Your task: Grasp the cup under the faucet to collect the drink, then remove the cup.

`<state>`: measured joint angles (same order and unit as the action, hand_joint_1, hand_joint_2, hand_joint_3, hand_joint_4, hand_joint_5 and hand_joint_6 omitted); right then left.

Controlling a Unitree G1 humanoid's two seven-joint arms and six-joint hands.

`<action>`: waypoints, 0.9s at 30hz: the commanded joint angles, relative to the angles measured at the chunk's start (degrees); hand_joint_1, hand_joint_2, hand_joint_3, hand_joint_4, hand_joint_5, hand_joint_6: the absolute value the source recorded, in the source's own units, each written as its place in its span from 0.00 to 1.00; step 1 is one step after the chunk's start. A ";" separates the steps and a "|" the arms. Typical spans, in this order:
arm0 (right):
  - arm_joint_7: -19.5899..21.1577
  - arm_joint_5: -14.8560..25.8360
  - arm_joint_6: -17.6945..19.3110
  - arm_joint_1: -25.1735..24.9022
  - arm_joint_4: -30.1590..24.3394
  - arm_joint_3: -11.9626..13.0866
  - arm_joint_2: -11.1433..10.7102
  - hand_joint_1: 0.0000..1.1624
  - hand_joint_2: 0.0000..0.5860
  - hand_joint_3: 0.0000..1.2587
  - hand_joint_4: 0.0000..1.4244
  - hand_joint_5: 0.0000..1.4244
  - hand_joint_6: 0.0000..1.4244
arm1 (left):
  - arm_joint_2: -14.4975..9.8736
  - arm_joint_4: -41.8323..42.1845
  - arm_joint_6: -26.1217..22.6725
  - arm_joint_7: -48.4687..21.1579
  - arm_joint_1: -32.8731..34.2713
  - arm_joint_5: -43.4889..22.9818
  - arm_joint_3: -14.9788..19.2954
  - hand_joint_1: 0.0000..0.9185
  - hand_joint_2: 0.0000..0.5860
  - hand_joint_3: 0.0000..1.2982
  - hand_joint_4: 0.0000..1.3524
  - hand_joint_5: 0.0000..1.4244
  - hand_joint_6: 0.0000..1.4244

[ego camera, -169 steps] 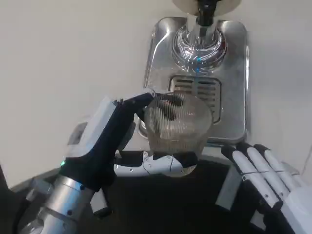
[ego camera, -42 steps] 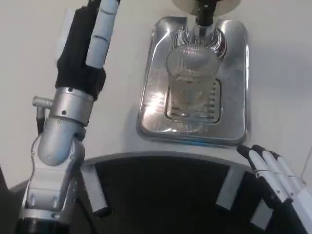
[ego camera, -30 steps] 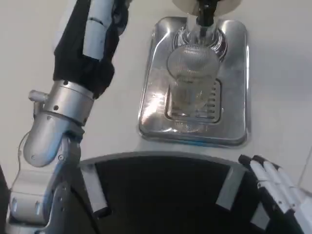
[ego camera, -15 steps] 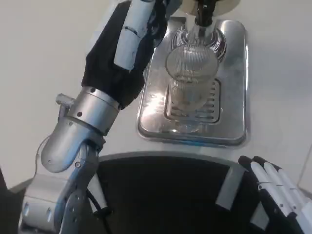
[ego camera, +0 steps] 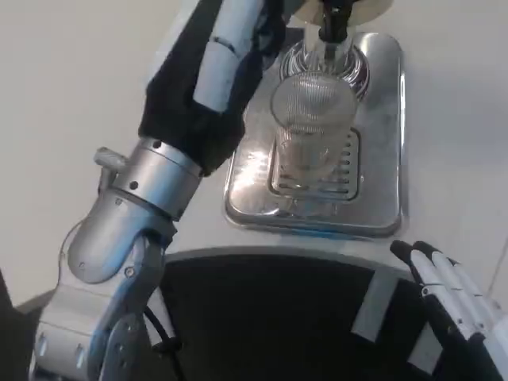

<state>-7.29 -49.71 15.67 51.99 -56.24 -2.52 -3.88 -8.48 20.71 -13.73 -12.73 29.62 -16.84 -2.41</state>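
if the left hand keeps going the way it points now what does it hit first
Probably the faucet at the top of the metal tray; the left hand reaches up and right toward it, beside the cup. Depth is unclear, so it may pass above.

Nothing you can read here, honestly. You get no label, brand or number on the ribbed cup (ego camera: pixel 311 119), the steel drip tray (ego camera: pixel 379 159) or the faucet (ego camera: pixel 332 22) at the top of the frame.

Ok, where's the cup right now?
In the head view the cup stands upright on the drip tray under the faucet, upper centre-right. The left hand is just to its left.
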 commanded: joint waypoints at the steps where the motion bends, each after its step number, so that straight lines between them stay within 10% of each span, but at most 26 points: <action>1: 0.21 0.12 -0.13 0.01 0.49 -0.29 0.04 0.46 0.71 0.03 0.00 0.02 0.11 | -0.69 0.82 -1.81 -1.58 -0.48 1.06 -1.70 0.00 0.44 0.00 0.00 0.00 0.00; 27: 1.01 -1.45 0.32 1.17 0.26 -0.14 0.77 0.46 0.71 0.03 0.00 0.03 0.11 | -3.02 -0.71 -2.80 -5.34 1.33 5.35 -5.03 0.00 0.45 0.00 0.00 0.00 0.00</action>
<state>-7.13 -50.92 15.64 52.25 -55.99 -2.54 -3.23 -10.82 20.50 -15.71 -16.25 31.21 -12.48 -5.73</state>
